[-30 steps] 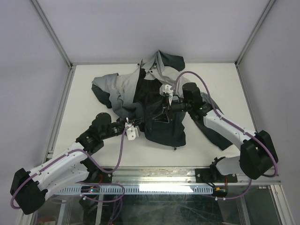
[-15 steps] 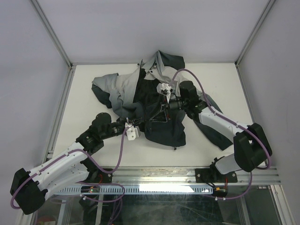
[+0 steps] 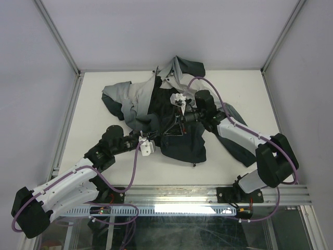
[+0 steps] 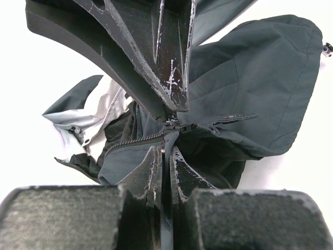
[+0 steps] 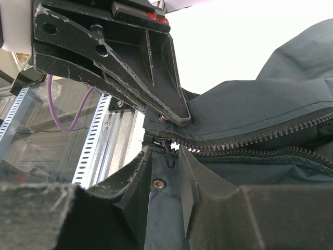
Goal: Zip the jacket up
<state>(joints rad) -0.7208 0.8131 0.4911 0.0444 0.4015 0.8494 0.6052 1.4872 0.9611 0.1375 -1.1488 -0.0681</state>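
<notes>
The jacket (image 3: 179,143) lies spread on the white table, light grey on the left and dark teal-black elsewhere, with its hood at the back. My left gripper (image 3: 153,137) is shut on the jacket's lower front edge (image 4: 125,161), beside the zipper's bottom end (image 4: 173,126). My right gripper (image 3: 177,124) reaches in from the right and is open. In the right wrist view its jaws (image 5: 166,151) straddle the zipper slider (image 5: 160,140) and its hanging pull tab, over a flap with a snap. The zipper teeth (image 5: 250,143) beyond run apart. The left gripper's fingers (image 5: 156,99) press just above the slider.
The jacket's right sleeve (image 3: 237,148) lies under my right forearm. Metal frame posts (image 3: 62,47) stand at the table's back corners. A rail (image 3: 208,195) runs along the near edge. Bare table (image 3: 244,88) shows at the back right.
My right gripper and forearm have shifted a little to the left, over the jacket's front. The left arm has not moved.
</notes>
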